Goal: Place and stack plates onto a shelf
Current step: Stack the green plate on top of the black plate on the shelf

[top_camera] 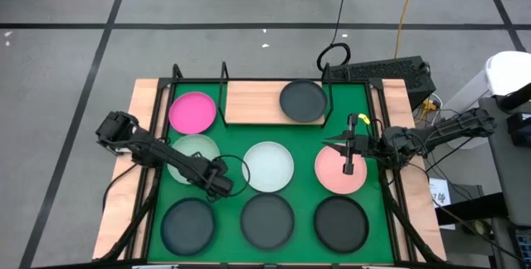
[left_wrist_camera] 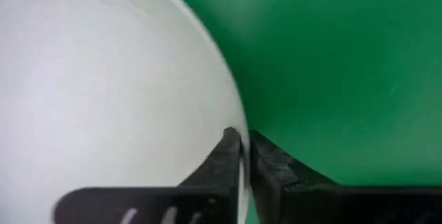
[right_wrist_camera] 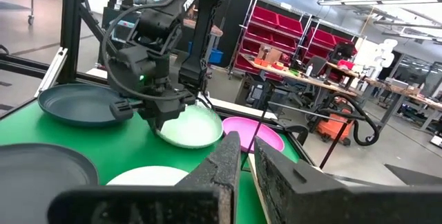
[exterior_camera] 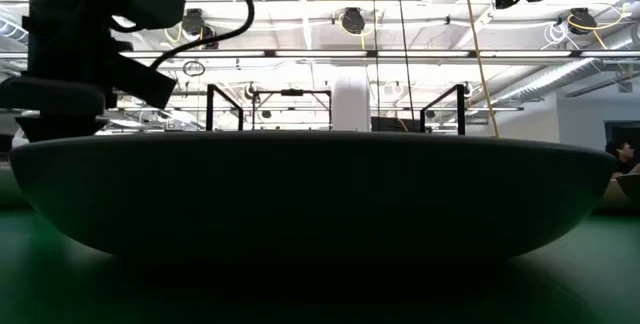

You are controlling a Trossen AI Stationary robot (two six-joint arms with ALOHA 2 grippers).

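Eight plates show in the high view. A dark plate [top_camera: 303, 100] lies on the light-wood shelf [top_camera: 253, 103]. On the green mat lie a hot pink plate [top_camera: 192, 111], a white one [top_camera: 268, 167], a salmon one [top_camera: 336, 173] and three dark ones along the near edge [top_camera: 267, 219]. My left gripper [top_camera: 220, 179] is shut on the pale green plate [top_camera: 192, 154]. My right gripper [top_camera: 349, 163] hovers over the salmon plate with its fingers shut on nothing [right_wrist_camera: 243, 158]. My left gripper pinches the pale green plate's rim [left_wrist_camera: 238, 131] between its two fingers, one finger [left_wrist_camera: 224, 158] on the inner side and one [left_wrist_camera: 273, 162] on the outer side. It comes slanting from above at the plate's near-right edge. In the right wrist view the plate [right_wrist_camera: 190, 127] sits tilted below the gripper.
Black frame posts [top_camera: 176, 74] stand at the mat's far corners and beside the shelf [top_camera: 326, 74]. The shelf's left half is bare wood. One dark plate [exterior_camera: 320, 194] fills the low view. Cables run beside the right arm [top_camera: 440, 124].
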